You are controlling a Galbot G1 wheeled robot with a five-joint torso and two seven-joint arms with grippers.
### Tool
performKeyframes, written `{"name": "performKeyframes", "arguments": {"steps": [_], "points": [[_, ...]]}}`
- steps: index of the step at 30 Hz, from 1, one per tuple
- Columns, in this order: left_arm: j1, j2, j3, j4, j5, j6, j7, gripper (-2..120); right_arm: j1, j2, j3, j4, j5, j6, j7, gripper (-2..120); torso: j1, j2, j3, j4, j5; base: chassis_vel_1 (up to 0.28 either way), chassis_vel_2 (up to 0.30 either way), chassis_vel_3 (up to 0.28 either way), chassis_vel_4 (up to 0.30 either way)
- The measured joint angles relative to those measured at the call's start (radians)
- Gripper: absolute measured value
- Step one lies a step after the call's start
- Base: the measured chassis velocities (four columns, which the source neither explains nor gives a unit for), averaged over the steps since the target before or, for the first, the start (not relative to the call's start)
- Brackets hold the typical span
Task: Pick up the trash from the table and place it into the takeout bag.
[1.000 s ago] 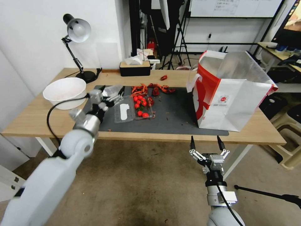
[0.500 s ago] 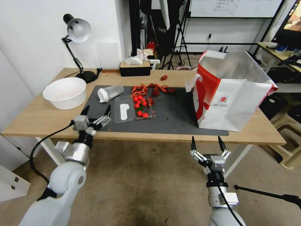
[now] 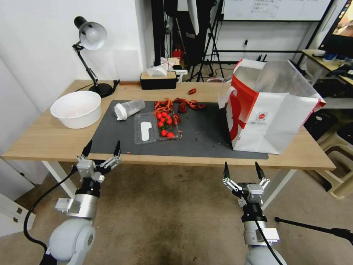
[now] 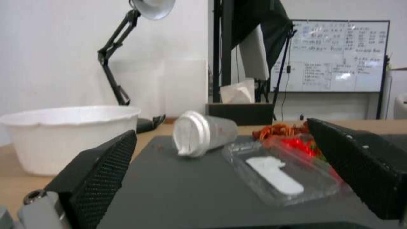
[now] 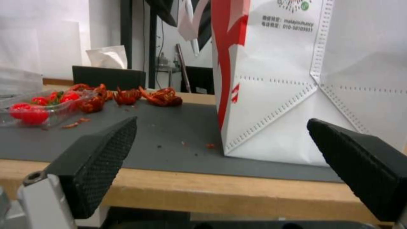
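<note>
The clear lidded cup (image 3: 128, 109) lying on the table (image 3: 44, 138) is judged light, thin-walled and crushable; grip mid-body gently, with left hand (image 3: 102, 151) and right hand (image 3: 242, 171) both released, empty.

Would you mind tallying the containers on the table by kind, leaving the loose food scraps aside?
White bowl: 1
Clear lidded plastic cup, lying on its side: 1
Clear plastic clamshell tray holding red tomatoes: 1
Takeout bag: 1
Black tissue box: 1
Total: 5
</note>
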Motion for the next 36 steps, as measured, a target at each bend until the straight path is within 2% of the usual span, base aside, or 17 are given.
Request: {"name": "performKeyframes", "arguments": {"steps": [11, 27, 31, 34, 35, 36], "points": [[0.026, -0.011, 0.006, 0.033, 0.019, -0.046, 0.0, 100, -0.002, 0.005, 0.0, -0.007, 0.0, 0.006, 0.001, 100, 0.0, 0.0, 0.0, 0.0001, -0.0001, 0.0, 0.0, 0.0, 0.0], [-0.015, 0.001, 0.017, 0.053, 0.023, -0.043, 0.005, 100, -0.002, 0.008, -0.001, -0.011, -0.003, 0.009, 0.001, 100, 0.0, 0.0, 0.0, 0.0, -0.0001, 0.0, 0.0, 0.0, 0.0], [-0.079, 0.029, 0.036, 0.08, 0.005, -0.024, 0.026, 100, 0.0, 0.004, 0.001, -0.013, -0.003, 0.009, 0.001, 100, 0.0, 0.0, 0.0, 0.0, 0.0, 0.0, 0.0, 0.0, 0.0], [-0.182, 0.102, 0.082, 0.128, -0.054, 0.034, 0.06, 100, 0.01, 0.004, 0.001, -0.021, -0.003, 0.008, 0.003, 100, 0.0, 0.0, 0.0, -0.0001, -0.0002, 0.0, 0.0, 0.0, 0.0], [-0.182, 0.102, 0.082, 0.128, -0.054, 0.034, 0.06, 100, 0.01, 0.004, 0.001, -0.021, -0.003, 0.008, 0.003, 100, 0.0, 0.0, 0.0, -0.0001, -0.0002, 0.0, 0.0, 0.0, 0.0], [-0.206, 0.13, 0.09, 0.146, -0.084, 0.047, 0.076, 100, 0.023, 0.003, -0.003, -0.027, -0.003, 0.005, 0.003, 100, 0.0, 0.0, 0.0, -0.0001, -0.0002, 0.0, 0.0, 0.0, 0.0]]}}
